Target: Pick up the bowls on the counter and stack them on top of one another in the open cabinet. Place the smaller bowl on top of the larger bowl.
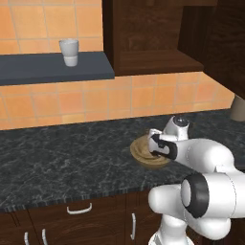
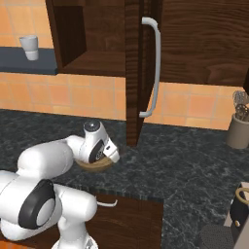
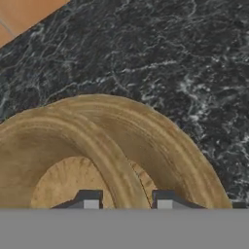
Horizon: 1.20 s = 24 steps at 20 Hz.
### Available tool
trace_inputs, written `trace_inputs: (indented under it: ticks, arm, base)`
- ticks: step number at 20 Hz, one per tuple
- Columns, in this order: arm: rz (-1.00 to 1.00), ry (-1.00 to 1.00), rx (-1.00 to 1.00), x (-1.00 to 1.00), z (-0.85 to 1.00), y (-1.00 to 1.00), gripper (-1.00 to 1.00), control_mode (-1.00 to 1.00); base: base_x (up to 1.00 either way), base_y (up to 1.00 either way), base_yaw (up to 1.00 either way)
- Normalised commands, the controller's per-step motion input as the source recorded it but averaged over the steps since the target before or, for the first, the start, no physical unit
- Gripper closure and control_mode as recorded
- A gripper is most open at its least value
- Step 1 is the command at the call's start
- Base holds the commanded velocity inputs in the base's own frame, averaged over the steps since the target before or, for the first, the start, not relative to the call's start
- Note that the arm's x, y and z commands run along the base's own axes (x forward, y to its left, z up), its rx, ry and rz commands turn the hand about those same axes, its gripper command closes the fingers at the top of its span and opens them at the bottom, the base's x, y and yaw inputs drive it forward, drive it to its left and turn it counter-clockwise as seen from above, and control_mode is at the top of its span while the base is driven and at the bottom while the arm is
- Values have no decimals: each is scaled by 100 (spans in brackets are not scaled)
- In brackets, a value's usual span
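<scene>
A wide tan wooden bowl point(image 1: 141, 152) rests on the dark marbled counter point(image 1: 62, 158) below the open cabinet point(image 1: 153, 62), whose shelf point(image 2: 92, 63) looks bare. My gripper point(image 1: 156, 152) reaches down into the bowl point(image 2: 97, 167). In the hand view my gripper point(image 3: 126, 203) is open, one fingertip on each side of an inner tan rim point(image 3: 121, 170). A second, wider rim point(image 3: 170, 136) circles it. I cannot tell whether the inner ring is the smaller bowl nested inside or part of one bowl.
A white cup point(image 1: 69, 51) stands on the blue-grey wall shelf point(image 1: 48, 67). The cabinet door with its silver handle point(image 2: 154, 68) stands open, edge-on above the counter. A utensil pot point(image 2: 239, 129) sits far right, and a dark appliance point(image 2: 240, 209) at the lower right.
</scene>
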Motion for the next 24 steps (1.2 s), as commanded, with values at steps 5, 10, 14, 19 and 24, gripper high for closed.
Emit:
trace_inputs:
  ticks: [5,10,14,19,24]
  arm:
    - [0,-3,4,-25,41,-10,-100,-100]
    - [2,0,10,-60,0,-56,-100,-100]
    - [0,10,-1,6,-23,0,-100,-100]
    - [0,8,0,19,-20,0,-100,-100]
    - [0,6,0,41,-29,15,-100,-100]
  base:
    - [0,0,0]
    - [0,0,0]
    - [0,0,0]
    - [0,0,0]
    - [0,0,0]
